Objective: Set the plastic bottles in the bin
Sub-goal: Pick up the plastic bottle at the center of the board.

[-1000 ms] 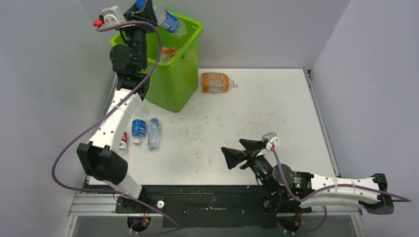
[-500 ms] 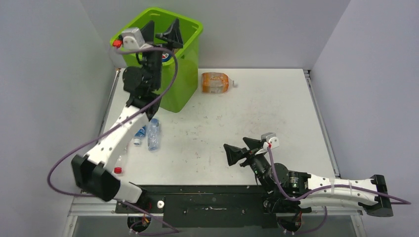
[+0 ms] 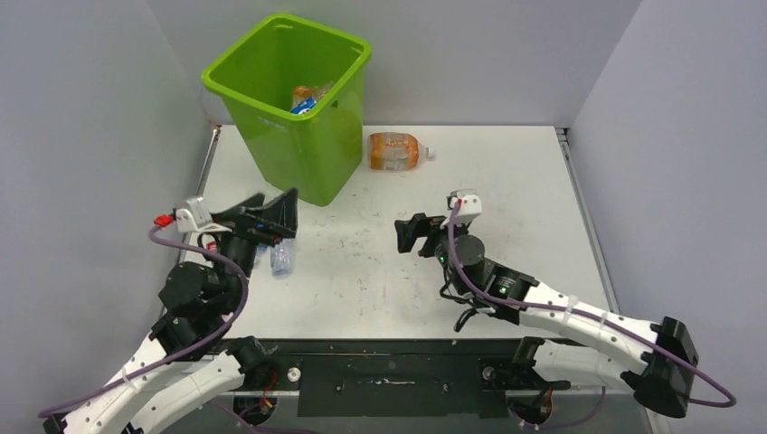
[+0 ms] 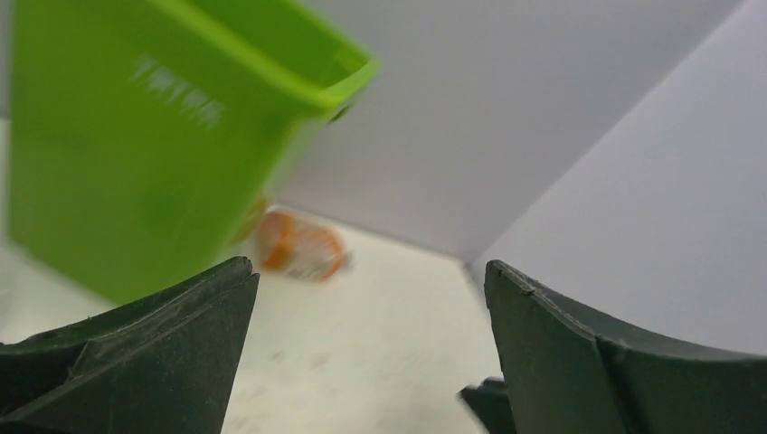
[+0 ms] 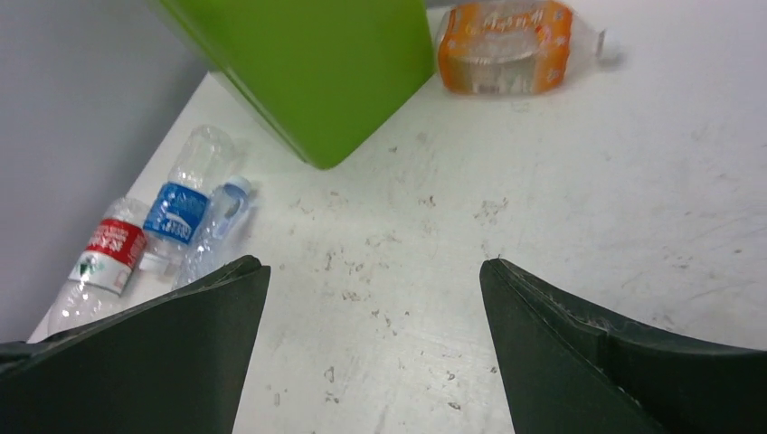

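Jaws now apart and empty, the left gripper point(image 3: 271, 210) has dropped back over three bottles point(image 5: 185, 206) at the near-left foot of the bin point(image 3: 289, 154), the right gripper point(image 3: 414, 233), also spread, has neared the orange bottle point(image 3: 394, 151) right of the bin, and the released bottle point(image 3: 303, 104) lies inside, seemingly leaving four.

The left tool point(image 3: 271, 211) and right tool point(image 3: 416, 231) gape wide.

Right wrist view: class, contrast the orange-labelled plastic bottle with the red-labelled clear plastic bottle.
The orange-labelled plastic bottle is stouter; the red-labelled clear plastic bottle is slimmer. The orange-labelled bottle lies alone; the red-labelled bottle beside a blue-labelled clear bottle. Both lie flat outside the lime-green plastic bin.
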### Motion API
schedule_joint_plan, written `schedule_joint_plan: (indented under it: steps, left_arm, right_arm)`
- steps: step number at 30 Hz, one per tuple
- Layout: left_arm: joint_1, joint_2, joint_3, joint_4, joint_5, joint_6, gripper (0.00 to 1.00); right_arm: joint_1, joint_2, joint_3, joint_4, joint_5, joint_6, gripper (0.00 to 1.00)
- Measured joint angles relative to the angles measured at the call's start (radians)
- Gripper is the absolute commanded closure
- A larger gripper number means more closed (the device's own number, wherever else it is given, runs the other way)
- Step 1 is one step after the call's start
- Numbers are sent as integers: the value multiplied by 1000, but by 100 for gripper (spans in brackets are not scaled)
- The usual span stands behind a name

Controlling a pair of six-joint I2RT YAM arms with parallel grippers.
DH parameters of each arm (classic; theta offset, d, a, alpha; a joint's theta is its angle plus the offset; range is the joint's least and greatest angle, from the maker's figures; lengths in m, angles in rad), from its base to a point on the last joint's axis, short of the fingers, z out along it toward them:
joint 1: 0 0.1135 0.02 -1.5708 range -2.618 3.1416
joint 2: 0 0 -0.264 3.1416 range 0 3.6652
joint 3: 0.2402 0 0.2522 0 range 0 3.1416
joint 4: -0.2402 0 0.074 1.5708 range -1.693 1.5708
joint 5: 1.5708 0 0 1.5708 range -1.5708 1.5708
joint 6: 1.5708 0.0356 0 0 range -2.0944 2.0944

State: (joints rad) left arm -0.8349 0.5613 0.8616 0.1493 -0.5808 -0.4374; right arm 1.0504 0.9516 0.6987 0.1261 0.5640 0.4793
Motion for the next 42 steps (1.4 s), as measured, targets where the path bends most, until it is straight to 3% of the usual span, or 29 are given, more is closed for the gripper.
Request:
schedule_joint_plan:
  steps: [3,6,12,27,42]
  left_arm:
    - [-1,-138,-133,-228,-135,-13,4]
    - [-1,-319,-256,-394,-260,-35,4]
    - [-2,-555,-345,-511,-392,-80,4]
    - [-14,-554,-365,-613,-471,-150,4]
    - [-21,-554,-365,-617,-470,-157,4]
  right_arm:
    - [-74,124,7,22,-142,38,10]
    - [-69,306,28,71,-282,66,10]
    - [6,667,217,124,-428,83,10]
    - [16,1221,651,241,-629,183,10]
    - [-7,1405,884,277,-675,235,7]
